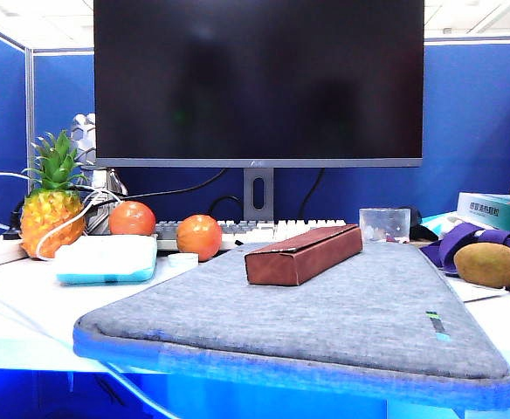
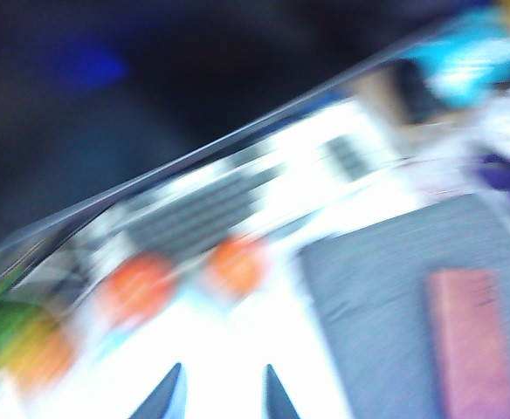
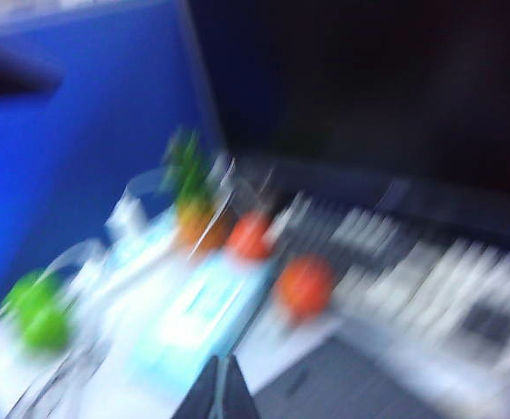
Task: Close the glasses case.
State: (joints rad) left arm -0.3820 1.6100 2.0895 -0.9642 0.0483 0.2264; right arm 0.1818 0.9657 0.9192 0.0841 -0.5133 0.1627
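The glasses case [image 1: 302, 253] lies closed on the grey laptop sleeve [image 1: 325, 323], toward its far edge. The sleeve's near half is bare. Behind the case stand the keyboard [image 1: 255, 231], the monitor stand [image 1: 258, 194] and a clear cup [image 1: 384, 223]. Two orange fruits [image 1: 198, 236] and a white-and-teal packet [image 1: 106, 259] flank the left side; kiwis [image 1: 487, 264] flank the right. The left gripper [image 2: 224, 393], fingers [image 2: 166, 397] slightly parted, is above bare surface [image 2: 237, 349] beside the sleeve. The right gripper [image 3: 218, 393], fingers together, is high above the table.

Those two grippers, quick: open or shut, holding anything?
Left gripper: fingers apart, holding nothing, above the desk beside the glasses case.
Right gripper: fingers together, holding nothing.
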